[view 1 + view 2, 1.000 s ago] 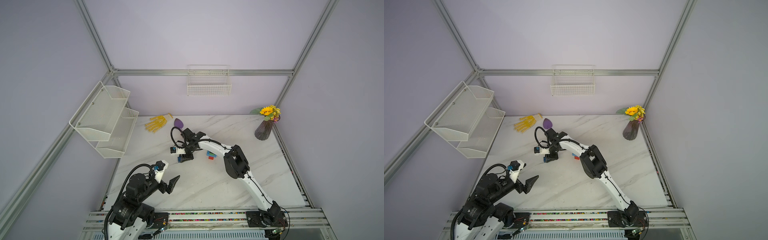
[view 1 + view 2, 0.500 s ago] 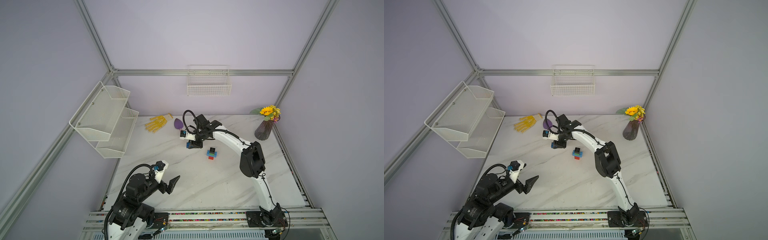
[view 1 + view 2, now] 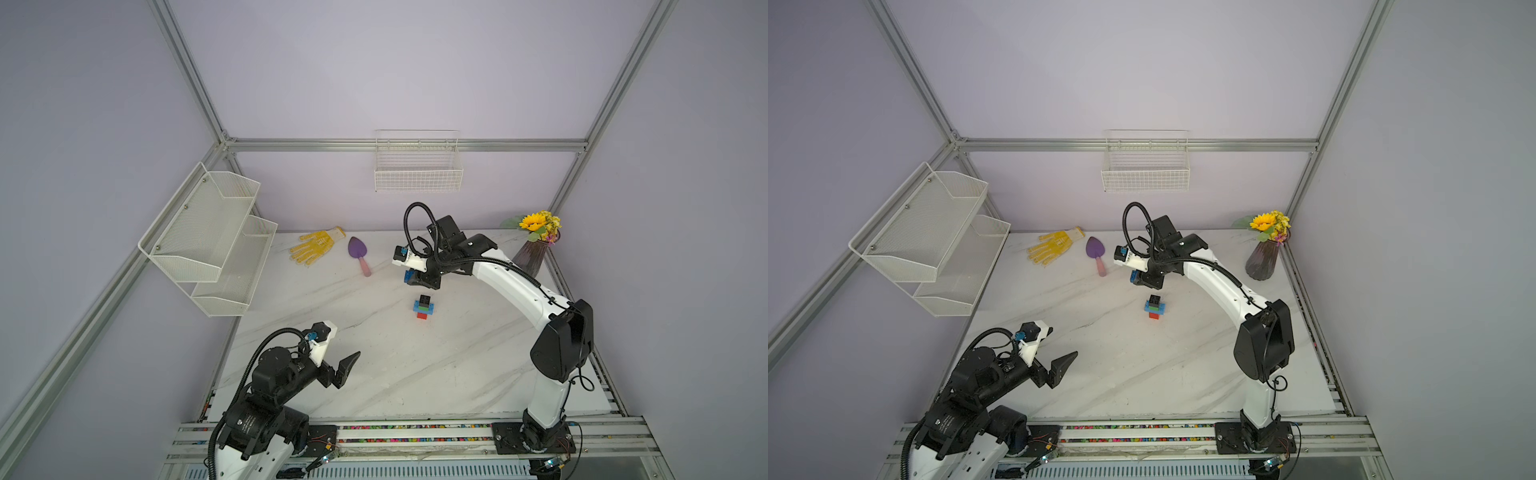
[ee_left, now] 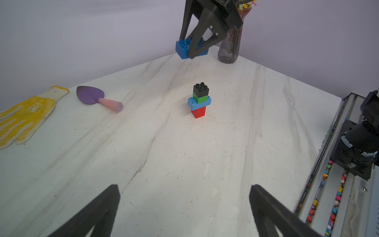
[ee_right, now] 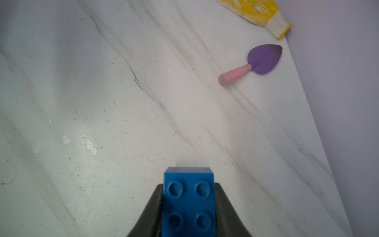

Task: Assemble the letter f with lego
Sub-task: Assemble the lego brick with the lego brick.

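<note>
Our right end effector [image 3: 419, 283] is partly closed and pinches a dark blue brick [image 5: 188, 202] by its two long sides. It hangs in the air above the desk [image 3: 415, 374], near the small tower [image 4: 200, 100] but not touching it. The tower stands alone on the desk: a red brick [image 4: 198, 112] at the bottom, then a light blue bar [image 4: 196, 103], a green brick [image 4: 202, 99] and a black brick [image 4: 201, 89] on top. Our left end effector [image 4: 184, 186] is wide open and holds nothing, well away from the tower. We think the bricks are light, hard and smooth, so they could slip. Gripping the flat sides near the middle seems best. The tower is thin, so pushing on it could tip it over.
</note>
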`<move>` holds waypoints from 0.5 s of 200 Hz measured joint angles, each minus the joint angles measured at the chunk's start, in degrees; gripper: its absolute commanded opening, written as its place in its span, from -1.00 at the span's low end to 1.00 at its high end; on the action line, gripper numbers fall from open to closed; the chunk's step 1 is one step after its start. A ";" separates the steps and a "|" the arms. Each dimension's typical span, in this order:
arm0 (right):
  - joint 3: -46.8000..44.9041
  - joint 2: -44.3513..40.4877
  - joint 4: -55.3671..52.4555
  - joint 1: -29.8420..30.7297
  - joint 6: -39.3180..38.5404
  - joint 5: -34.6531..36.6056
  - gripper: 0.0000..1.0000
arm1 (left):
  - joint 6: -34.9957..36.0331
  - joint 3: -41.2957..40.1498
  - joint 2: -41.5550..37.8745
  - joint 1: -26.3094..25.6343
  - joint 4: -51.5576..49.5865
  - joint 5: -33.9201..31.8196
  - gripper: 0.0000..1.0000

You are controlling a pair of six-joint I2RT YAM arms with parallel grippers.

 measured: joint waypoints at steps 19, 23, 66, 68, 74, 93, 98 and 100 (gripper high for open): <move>-4.74 -1.05 0.35 -0.37 -0.24 -0.04 -0.98 | 0.00 -0.02 -0.28 0.00 0.02 -0.02 1.00; -5.70 -1.36 0.46 -0.57 -0.24 -0.07 -0.98 | -0.02 0.00 -0.31 0.00 0.00 -0.02 1.00; -10.78 -3.21 1.99 -3.34 -0.22 -1.57 -1.00 | 0.00 0.00 -0.37 0.07 0.00 -0.02 1.00; -10.95 -3.28 2.14 -3.45 -0.22 -1.64 -0.99 | -0.02 0.00 -0.37 0.09 0.00 -0.02 1.00; -11.45 -3.45 2.56 -3.78 -0.24 -1.86 -1.00 | -0.02 0.00 -0.37 0.09 0.00 -0.02 1.00; -13.79 -4.09 4.13 -4.76 -0.35 -2.86 -1.00 | -0.02 0.00 -0.37 0.09 0.00 -0.02 1.00; -14.36 -4.22 4.42 -4.98 -0.46 -3.21 -1.00 | -0.02 0.00 -0.39 0.09 0.00 -0.04 1.00; -14.62 -4.28 4.59 -5.11 -0.46 -3.37 -1.00 | -0.02 0.00 -0.39 0.11 0.00 -0.04 1.00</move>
